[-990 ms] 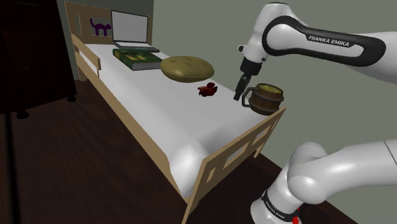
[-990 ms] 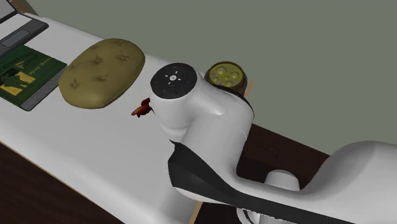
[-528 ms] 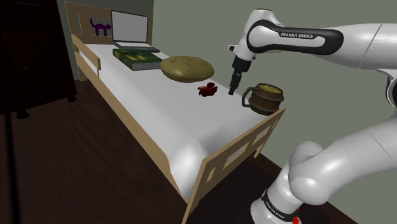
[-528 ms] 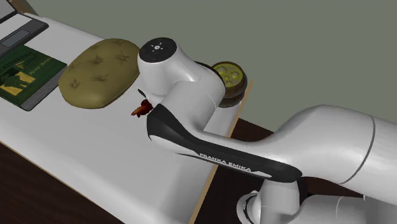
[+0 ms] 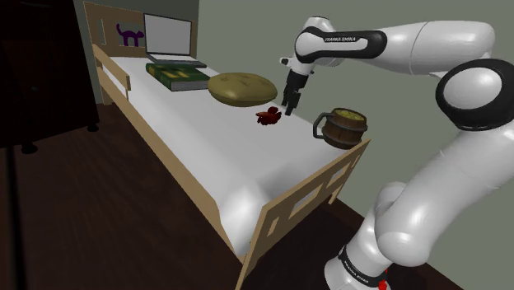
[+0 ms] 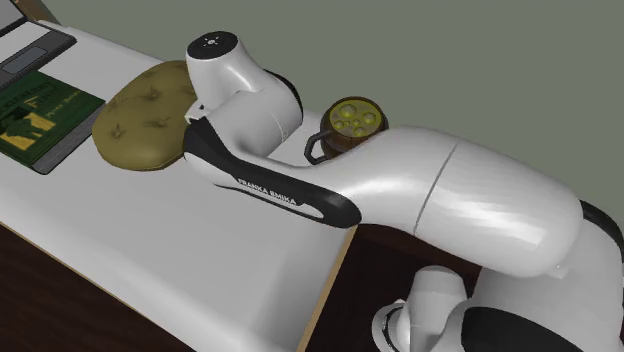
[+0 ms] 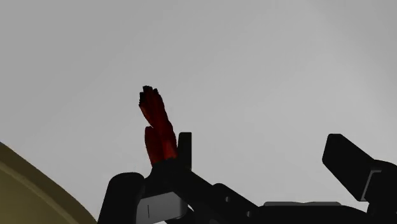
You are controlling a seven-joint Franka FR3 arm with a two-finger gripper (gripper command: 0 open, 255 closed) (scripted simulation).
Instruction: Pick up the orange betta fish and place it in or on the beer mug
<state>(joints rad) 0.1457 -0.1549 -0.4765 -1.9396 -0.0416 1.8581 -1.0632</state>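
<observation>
Gripper [image 5: 288, 105] hangs open and empty low over the bed [image 5: 206, 156], with the dark red betta fish [image 5: 268, 117] lying on the sheet just beside one fingertip, not between them, near the wall-side edge between the olive pillow [image 5: 241, 88] and the beer mug [image 5: 342, 126]. Nothing of the task looks done: grasp, lift and carry to the mug, which stands at the bed's foot corner by the wall, are all left. Bare sheet lies open toward the bed's near edge, while the pillow crowds the head side and the mug sits close to the footboard [image 5: 309, 194], so a rough set-down might tip it off.
</observation>
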